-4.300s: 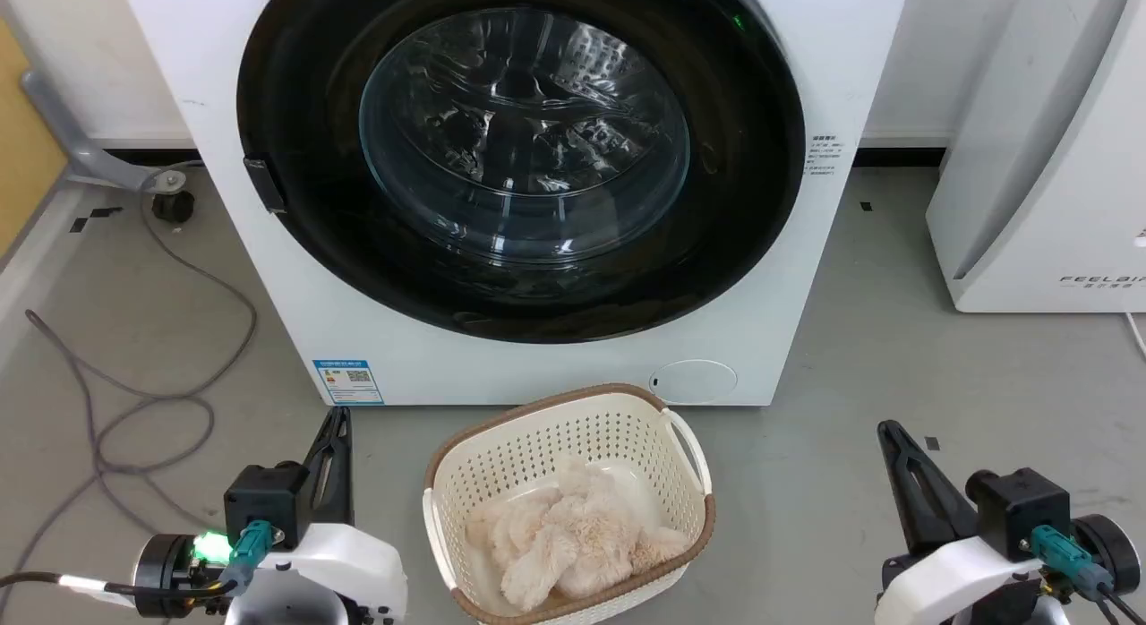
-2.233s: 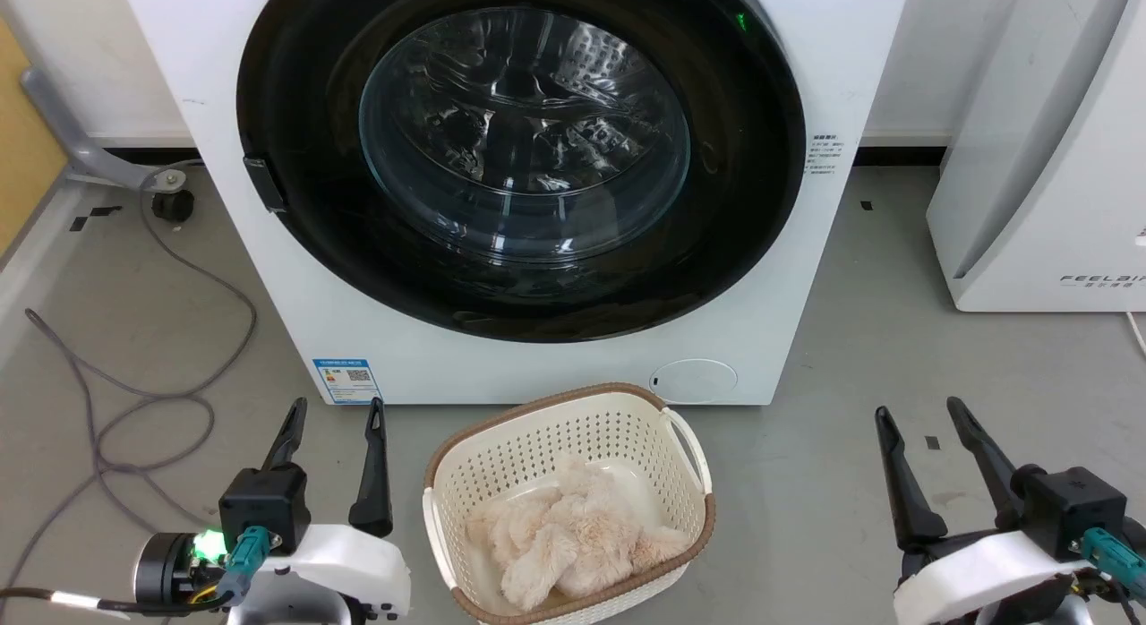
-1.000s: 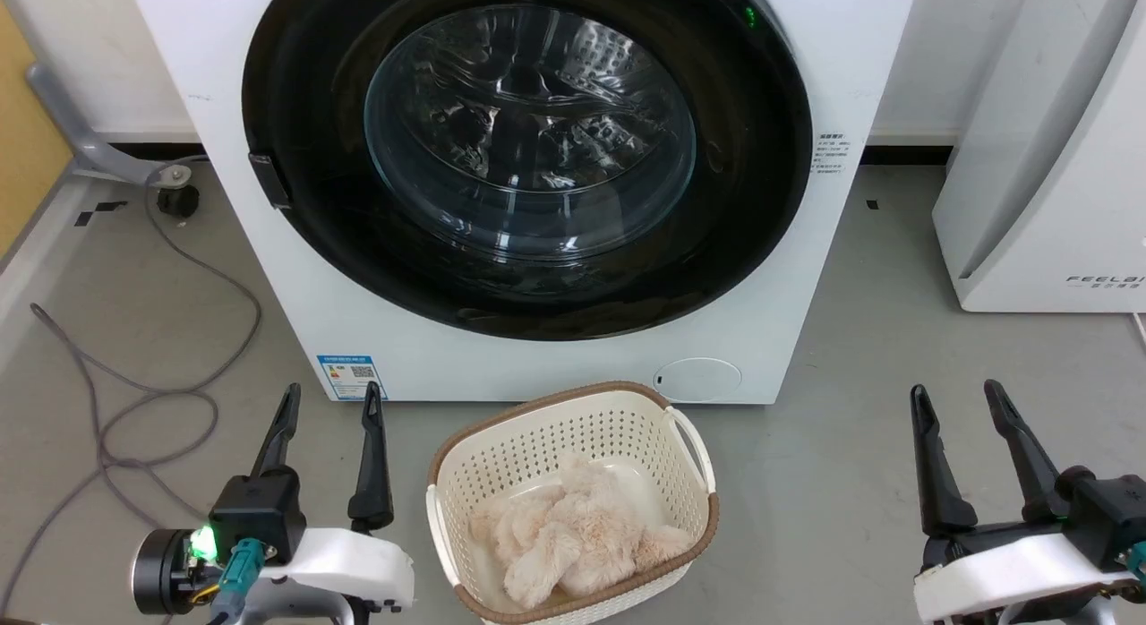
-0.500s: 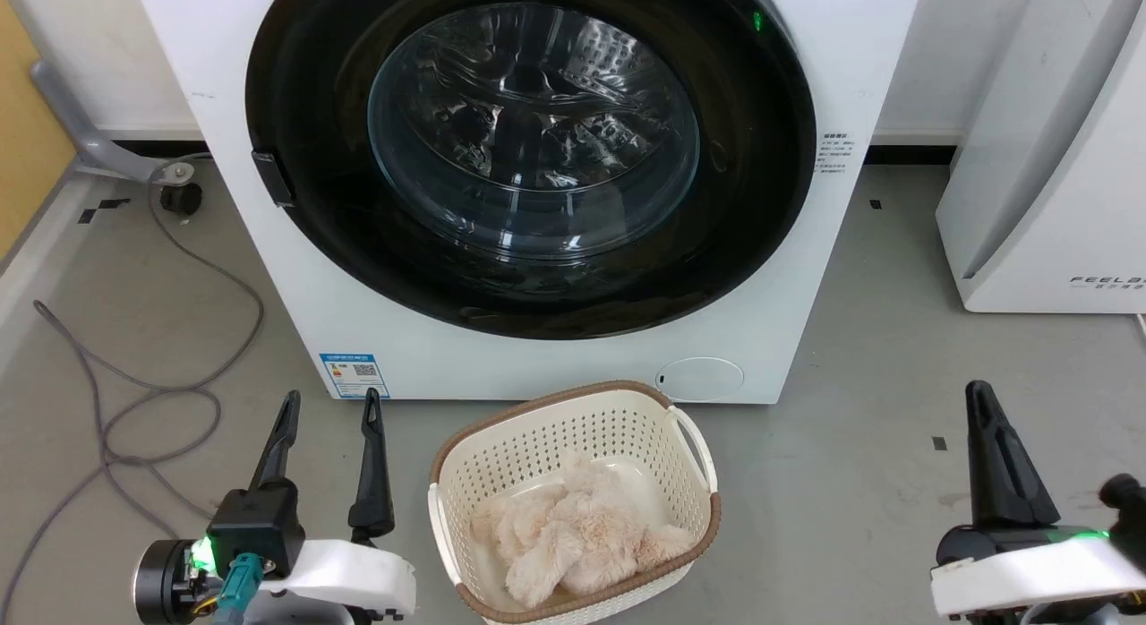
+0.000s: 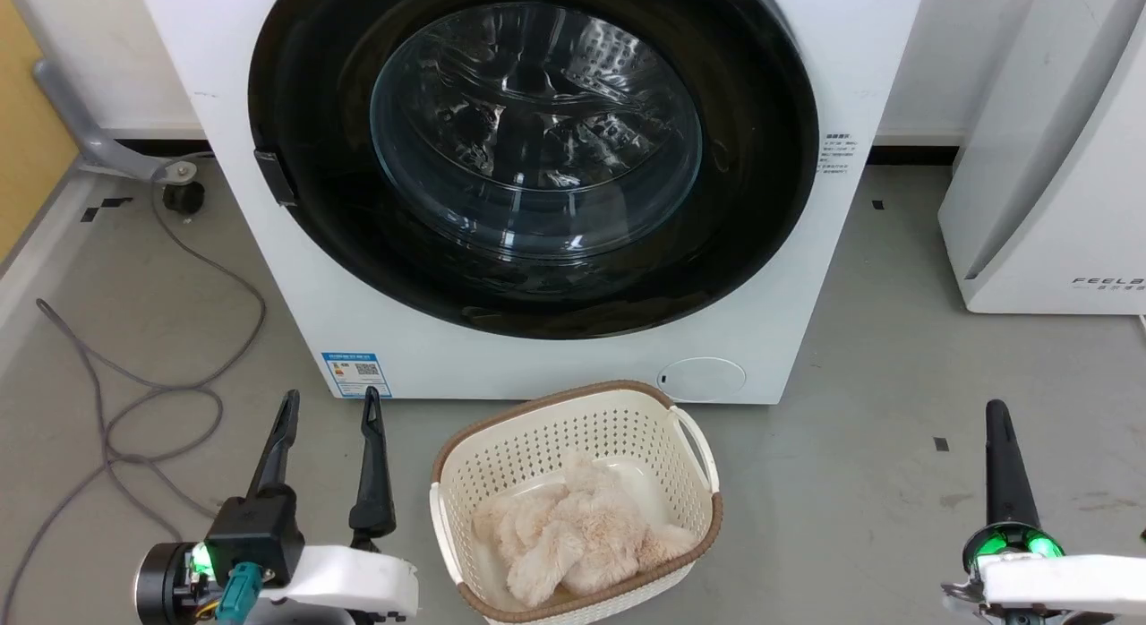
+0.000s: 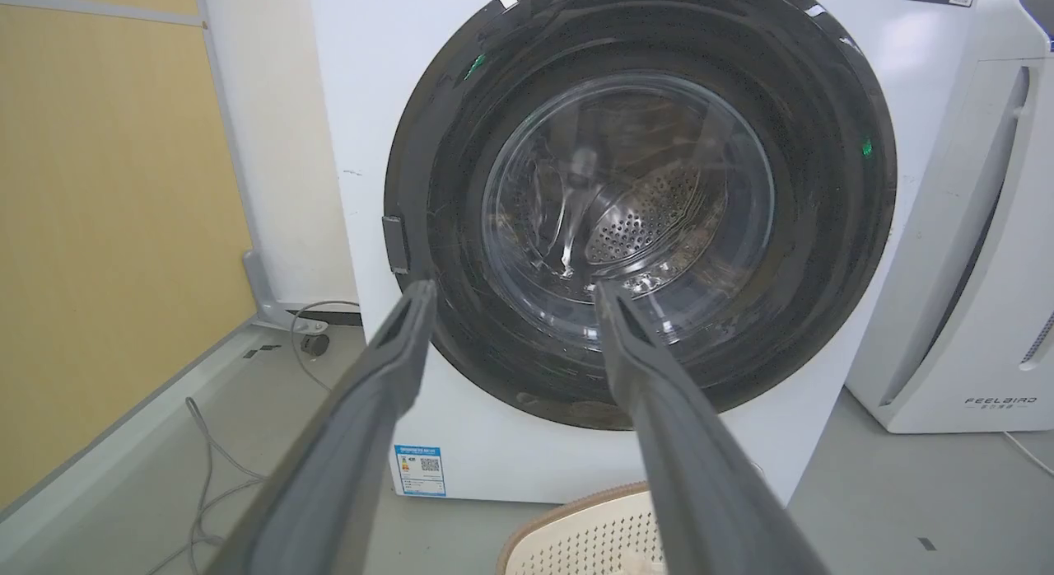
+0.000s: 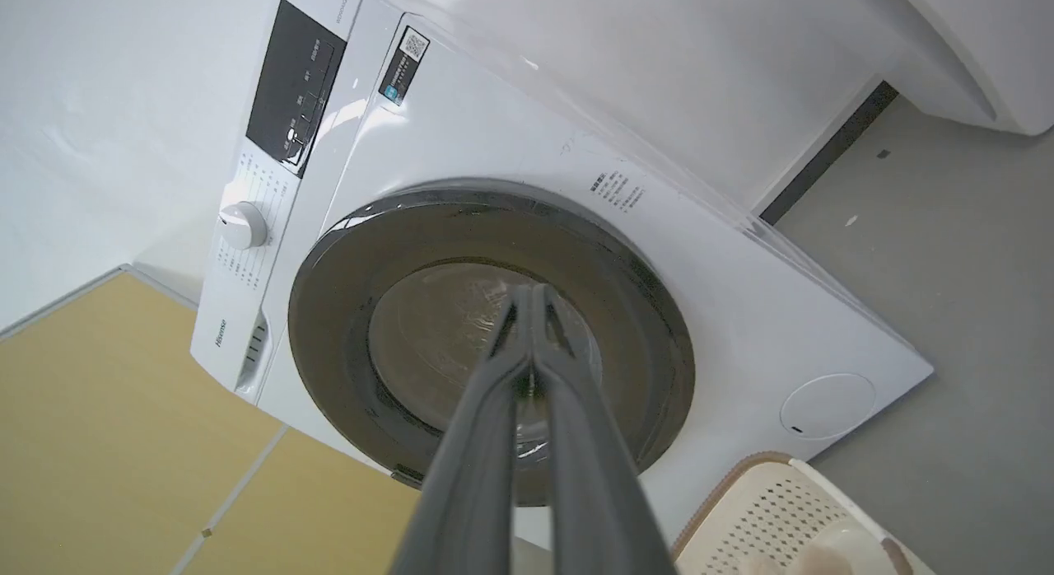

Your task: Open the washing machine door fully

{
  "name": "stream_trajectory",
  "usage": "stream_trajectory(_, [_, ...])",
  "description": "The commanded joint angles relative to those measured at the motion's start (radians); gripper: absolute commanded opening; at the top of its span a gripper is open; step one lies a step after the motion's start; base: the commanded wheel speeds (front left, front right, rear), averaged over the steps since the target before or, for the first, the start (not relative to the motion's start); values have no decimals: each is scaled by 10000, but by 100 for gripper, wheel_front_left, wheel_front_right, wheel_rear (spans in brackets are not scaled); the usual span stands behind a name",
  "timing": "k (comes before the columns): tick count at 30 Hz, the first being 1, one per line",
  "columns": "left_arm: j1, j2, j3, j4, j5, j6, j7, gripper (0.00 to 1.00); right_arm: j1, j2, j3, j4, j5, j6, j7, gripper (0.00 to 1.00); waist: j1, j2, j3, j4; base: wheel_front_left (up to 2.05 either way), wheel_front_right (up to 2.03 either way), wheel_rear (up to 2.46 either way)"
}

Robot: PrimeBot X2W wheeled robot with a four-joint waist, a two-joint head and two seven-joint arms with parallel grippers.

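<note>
Now the washing machine door (image 5: 535,132) is sitting shut on the washing machine (image 5: 501,361), ahead beyond the basket (image 5: 573,432). The left gripper (image 5: 330,398) is hovering with jaws spread wide, the right gripper (image 5: 998,412) with jaws pinched together, both empty.

Dark tapered fingers (image 5: 373,464) are borne by the left end effector (image 5: 330,398). Green lights (image 5: 201,553) are set beside white wrist shells (image 5: 358,578).

You are looking at the washing machine door (image 5: 534,150) sitting shut, flush against the front of the washing machine (image 5: 537,370). It is showing as a glossy black disc with a bulging clear glass bowl at its centre. The white box is standing upright on the floor, carrying a small blue label low on its front.
</note>
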Motion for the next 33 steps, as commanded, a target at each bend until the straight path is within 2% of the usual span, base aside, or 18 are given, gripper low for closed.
stream_trajectory(1, [187, 9, 7, -53, -95, 57, -117, 100, -167, 4, 107, 45, 648, 6, -87, 0, 0, 0, 3, 7, 0, 0, 0])
stream_trajectory(7, [180, 9, -41, -90, -144, 95, -242, 100, -460, 4, 136, 248, 2656, 6, 41, 0, 0, 0, 40, 52, 0, 0, 0])
stream_trajectory(14, [117, 9, -125, -129, -222, 141, -388, 100, -1229, -257, -596, 740, 4669, 7, 1577, 0, 0, 0, 218, 158, 0, 0, 0])
stream_trajectory(21, [-93, 10, -225, -196, -286, 186, -535, 100, -2465, -674, -1011, 1682, 5405, 7, 2631, 0, 0, 0, 613, 321, 0, 0, 0])
stream_trajectory(33, [-694, 10, -377, -406, -376, 268, -764, 100, -5045, -1434, -1624, 3503, 6471, 8, 3490, 0, 0, 0, 1614, 746, 0, 0, 0])
